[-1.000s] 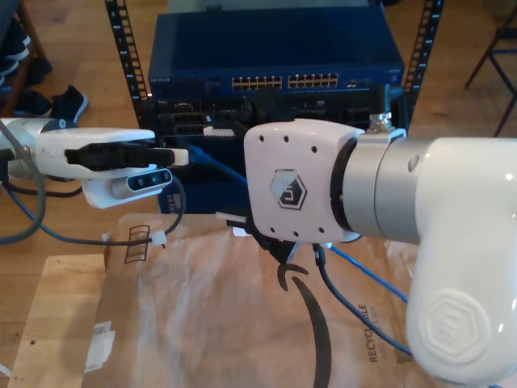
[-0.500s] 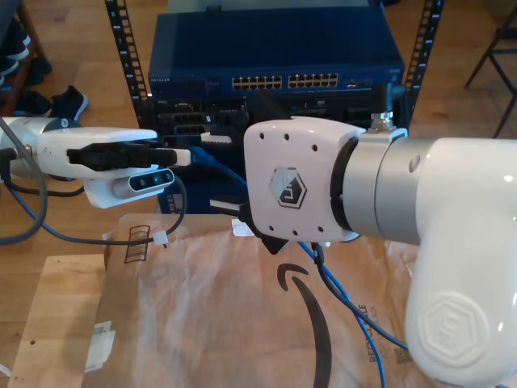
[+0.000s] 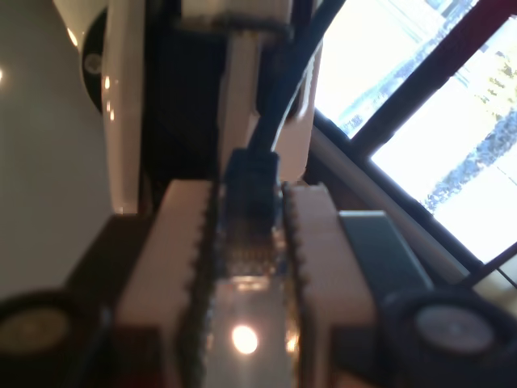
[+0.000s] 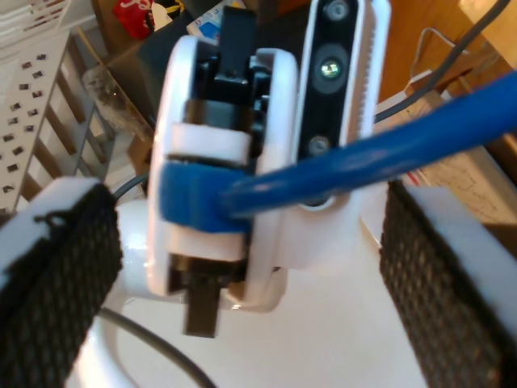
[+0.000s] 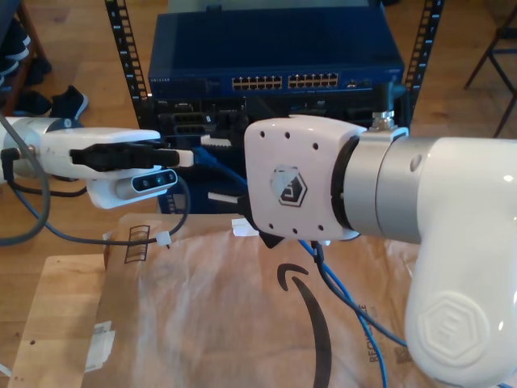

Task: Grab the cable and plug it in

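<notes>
While the cable [image 5: 212, 158] is pinched at its plug end by my first gripper [image 5: 187, 157], its long axis is laid roughly level across the exterior view.

At the exterior view's left, the clear plug [image 3: 249, 259] is clamped between the closed white fingers [image 3: 174, 267], its tip pointed back toward that arm. From there the blue cord is run toward the exterior view's right, passed between the spread pads [image 4: 60, 267] of my second gripper [image 4: 242, 267], which is held open and untouching, then dropped onto the brown paper [image 5: 202, 323].
</notes>
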`<state>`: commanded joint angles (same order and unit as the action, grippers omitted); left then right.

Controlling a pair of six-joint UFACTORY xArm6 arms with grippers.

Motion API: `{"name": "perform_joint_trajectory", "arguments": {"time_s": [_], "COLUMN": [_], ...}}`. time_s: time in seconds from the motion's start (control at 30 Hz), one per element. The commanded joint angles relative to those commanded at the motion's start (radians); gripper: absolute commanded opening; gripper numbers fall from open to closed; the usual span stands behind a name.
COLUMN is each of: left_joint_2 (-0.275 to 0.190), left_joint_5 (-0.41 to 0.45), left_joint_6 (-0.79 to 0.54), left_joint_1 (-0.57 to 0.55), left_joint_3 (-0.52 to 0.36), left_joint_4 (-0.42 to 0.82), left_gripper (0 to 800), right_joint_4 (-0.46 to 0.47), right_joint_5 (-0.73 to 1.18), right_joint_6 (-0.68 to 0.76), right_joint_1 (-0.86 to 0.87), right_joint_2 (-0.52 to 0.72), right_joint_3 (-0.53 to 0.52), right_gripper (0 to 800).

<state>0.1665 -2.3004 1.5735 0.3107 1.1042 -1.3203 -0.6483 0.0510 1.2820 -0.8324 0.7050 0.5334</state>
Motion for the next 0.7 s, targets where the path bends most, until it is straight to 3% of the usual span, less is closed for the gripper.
{"name": "perform_joint_trajectory", "arguments": {"time_s": [0.7], "left_joint_2": [0.026], "left_joint_5": [-0.052], "left_joint_6": [-0.011], "left_joint_1": [-0.002], "left_joint_3": [0.044], "left_joint_4": [-0.003], "left_gripper": [31], "right_joint_4": [0.000], "right_joint_5": [-0.006], "right_joint_6": [0.000], "right_joint_1": [-0.020], "right_joint_2": [0.005], "right_joint_3": [-0.005], "right_gripper": [465]}}
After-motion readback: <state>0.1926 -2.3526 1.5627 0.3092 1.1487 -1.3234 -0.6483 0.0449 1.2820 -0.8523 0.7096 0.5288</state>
